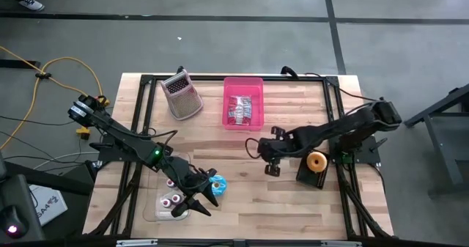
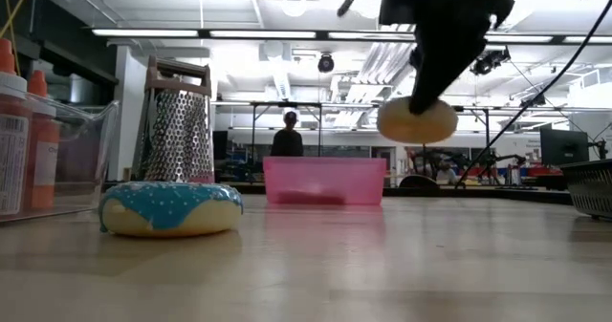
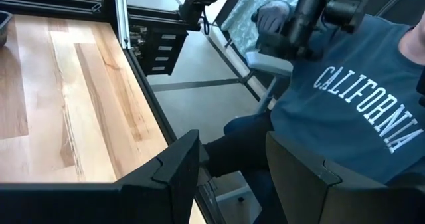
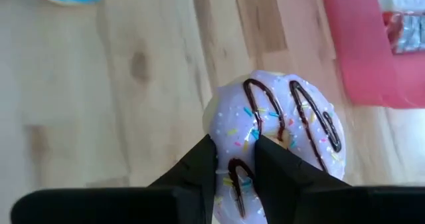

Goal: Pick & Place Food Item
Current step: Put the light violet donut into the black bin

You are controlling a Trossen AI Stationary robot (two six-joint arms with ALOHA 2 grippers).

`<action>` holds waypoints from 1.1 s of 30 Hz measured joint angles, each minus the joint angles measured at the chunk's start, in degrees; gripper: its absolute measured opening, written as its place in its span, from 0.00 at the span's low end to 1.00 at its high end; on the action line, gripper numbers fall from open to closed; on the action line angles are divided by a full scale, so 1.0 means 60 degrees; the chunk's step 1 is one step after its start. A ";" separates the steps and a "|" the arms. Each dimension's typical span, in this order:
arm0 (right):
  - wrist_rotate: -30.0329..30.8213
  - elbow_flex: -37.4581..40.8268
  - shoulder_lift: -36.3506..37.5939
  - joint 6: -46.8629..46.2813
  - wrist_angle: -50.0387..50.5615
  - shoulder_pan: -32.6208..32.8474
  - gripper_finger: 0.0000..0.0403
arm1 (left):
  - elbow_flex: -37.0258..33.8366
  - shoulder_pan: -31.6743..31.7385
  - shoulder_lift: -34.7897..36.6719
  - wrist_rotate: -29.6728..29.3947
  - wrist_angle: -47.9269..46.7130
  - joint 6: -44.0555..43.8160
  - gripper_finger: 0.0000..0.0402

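A lilac-iced donut [image 4: 279, 134] with chocolate stripes and sprinkles hangs above the table, and my right gripper [image 4: 232, 147] is shut on it. The low view shows its tan underside [image 2: 417, 121] well clear of the tabletop. In the high view my right gripper [image 1: 270, 161] stands right of the table's middle, in front of the pink bin [image 1: 242, 100]. A blue-iced donut [image 1: 217, 185] lies flat on the table near the front left. My left gripper [image 1: 201, 203] hovers open beside it, nothing between its fingers [image 3: 179, 171]. My right gripper holds the donut's ring on the side nearest the wrist [image 4: 236, 164]. One finger [image 4: 202, 161] lies on the outer rim, and the other [image 4: 275, 161] seems to reach into the hole. The fingers slant down from above. The donut hangs lifted clear, icing up.
The pink bin holds wrapped packets [image 1: 242, 111]. A metal grater [image 1: 181, 94] stands at the far left. A clear tray [image 1: 163, 207] with small bottles sits under my left arm. An orange donut [image 1: 316, 161] rests on a dark basket at the right. A seated person [image 3: 345, 111] is beyond the table's edge.
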State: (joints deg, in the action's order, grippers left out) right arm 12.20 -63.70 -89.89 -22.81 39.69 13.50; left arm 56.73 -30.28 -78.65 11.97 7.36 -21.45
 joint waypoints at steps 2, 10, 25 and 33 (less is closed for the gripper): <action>0.0021 -0.0008 0.0255 -0.0119 0.0271 0.0073 0.20 | 0.0000 0.0000 0.0000 -0.0001 -0.0004 0.0004 0.42; 0.0224 0.0000 0.0756 -0.1621 0.2276 0.0695 0.20 | 0.0000 0.0000 0.0000 -0.0001 -0.0011 0.0004 0.42; 0.0504 0.0003 0.0801 -0.5771 0.4007 0.3581 0.20 | 0.0000 0.0000 0.0000 -0.0001 -0.0004 0.0004 0.42; 0.1255 0.0003 0.0798 -0.8127 0.4902 0.4952 0.20 | 0.0000 0.0000 0.0000 -0.0001 -0.0004 0.0004 0.42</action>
State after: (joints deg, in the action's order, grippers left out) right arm 19.73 -63.68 -85.10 -71.57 69.10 43.21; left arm 56.73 -30.28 -78.65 11.97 7.33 -21.43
